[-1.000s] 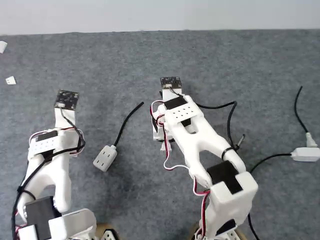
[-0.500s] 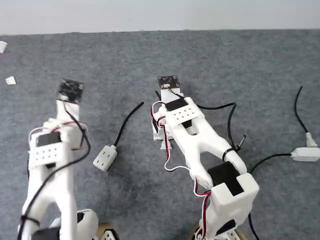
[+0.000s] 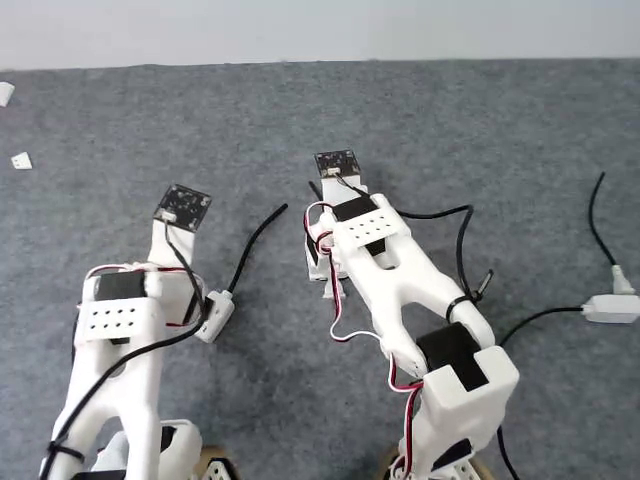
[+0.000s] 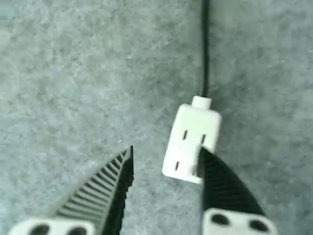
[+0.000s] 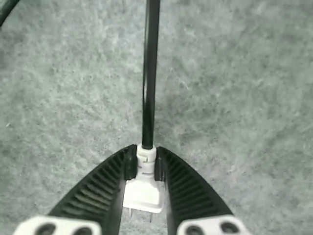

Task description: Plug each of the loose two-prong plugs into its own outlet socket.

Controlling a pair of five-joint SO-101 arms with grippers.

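Clamping a white two-prong plug (image 5: 143, 191) on a black cord (image 5: 149, 73), the right end effector (image 5: 145, 148) sits near the white plastic outlet socket (image 4: 191, 142); the left end effector (image 4: 165, 151) hangs over it, jaws apart

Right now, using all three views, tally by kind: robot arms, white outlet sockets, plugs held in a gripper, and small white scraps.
Robot arms: 2
White outlet sockets: 2
Held two-prong plugs: 1
White scraps: 2
Total: 7
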